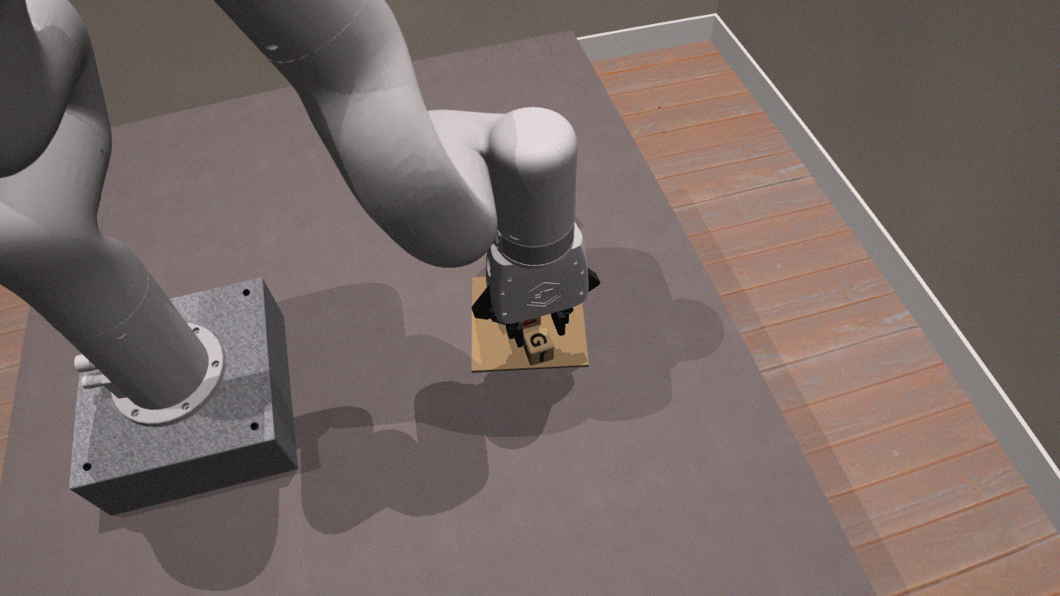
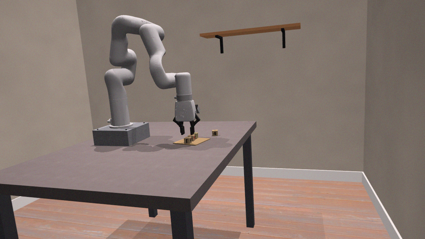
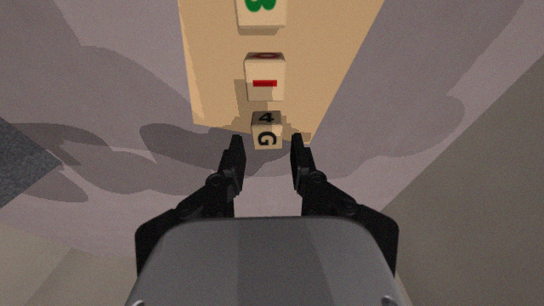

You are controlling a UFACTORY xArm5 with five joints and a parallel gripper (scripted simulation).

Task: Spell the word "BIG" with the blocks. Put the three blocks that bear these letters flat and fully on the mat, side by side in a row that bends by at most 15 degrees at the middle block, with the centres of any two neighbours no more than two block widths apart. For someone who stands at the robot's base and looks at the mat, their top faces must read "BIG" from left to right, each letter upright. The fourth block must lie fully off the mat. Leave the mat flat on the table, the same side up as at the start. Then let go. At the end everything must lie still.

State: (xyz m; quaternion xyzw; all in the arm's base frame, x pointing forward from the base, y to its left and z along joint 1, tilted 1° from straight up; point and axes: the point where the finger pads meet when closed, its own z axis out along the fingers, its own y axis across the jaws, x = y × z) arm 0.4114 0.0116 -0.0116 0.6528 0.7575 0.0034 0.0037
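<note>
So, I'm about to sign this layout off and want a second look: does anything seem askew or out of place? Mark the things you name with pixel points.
Nothing stands out. The B block [image 2: 196, 135] [image 3: 261, 14], I block [image 1: 529, 324] [image 2: 193, 137] [image 3: 264, 85] and G block [image 1: 538, 342] [image 2: 187, 140] [image 3: 267, 135] form a straight row on the flat mat [image 1: 485, 357] [image 2: 203, 139] [image 3: 327, 55]; the fourth block [image 2: 214, 133] sits off it.

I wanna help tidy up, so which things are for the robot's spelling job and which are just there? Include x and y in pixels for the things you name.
For the job:
- G block [image 1: 538, 342] [image 2: 187, 140] [image 3: 267, 138], I block [image 1: 529, 322] [image 2: 193, 137] [image 3: 264, 91], B block [image 2: 196, 135] [image 3: 261, 18]
- tan mat [image 1: 485, 359] [image 2: 204, 139] [image 3: 212, 85]
- fourth block [image 2: 214, 132], showing a 4, which must stay off the mat
- gripper [image 1: 539, 337] [image 2: 187, 133] [image 3: 267, 135]
- table [image 1: 518, 503] [image 2: 119, 172] [image 3: 361, 123]

Just there:
- wooden wall shelf [image 2: 251, 30]
- plank floor [image 1: 778, 259] [image 2: 282, 207]
</note>
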